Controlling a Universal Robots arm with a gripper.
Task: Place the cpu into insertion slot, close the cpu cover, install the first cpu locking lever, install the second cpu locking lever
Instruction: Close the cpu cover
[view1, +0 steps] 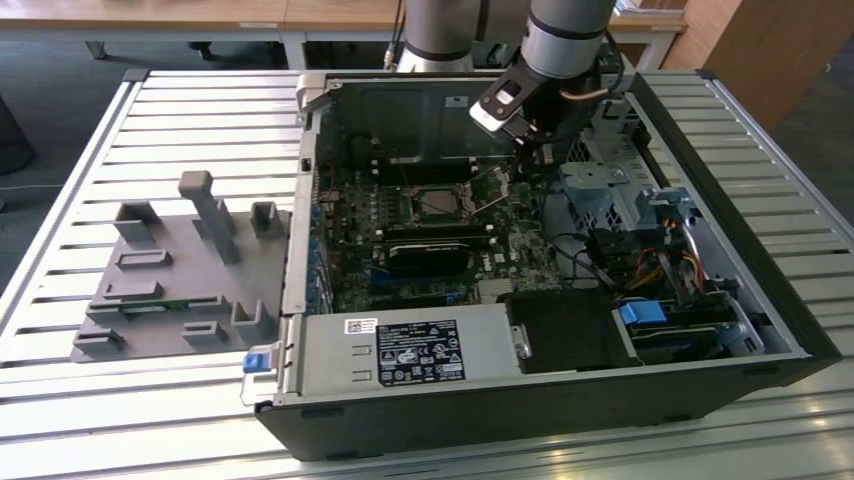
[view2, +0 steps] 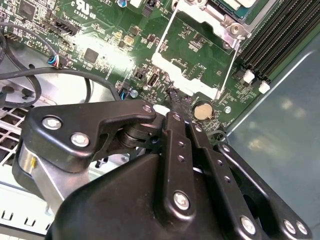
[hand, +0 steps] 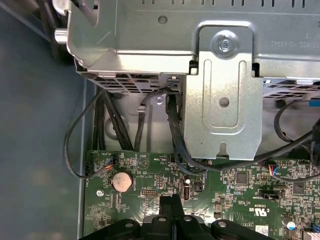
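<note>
The insertion slot (view1: 467, 204) sits mid-board on the green motherboard inside the open case. The silvery cpu cover (view1: 438, 189) stands open beside it, and the grey cpu (view1: 438, 204) lies uncovered in the socket. The cover and a corner of the cpu (view2: 245, 6) appear in the second wrist view. A thin locking lever (view1: 495, 198) (view2: 227, 67) stands raised beside the socket. My gripper (view1: 541, 165) (view2: 174, 107) (hand: 171, 202) hovers just off the socket on the exterior view's right, above a coin battery (view2: 201, 111). Its black fingers are shut with nothing seen between them.
A metal drive cage (hand: 220, 75) with black cables (hand: 175, 135) stands close past the board's edge. Black memory slots (view2: 272, 45) run beside the socket. A black heatsink block (view1: 430, 250) lies nearer the power supply (view1: 400, 350). A grey fixture (view1: 187, 260) stands on the slatted table.
</note>
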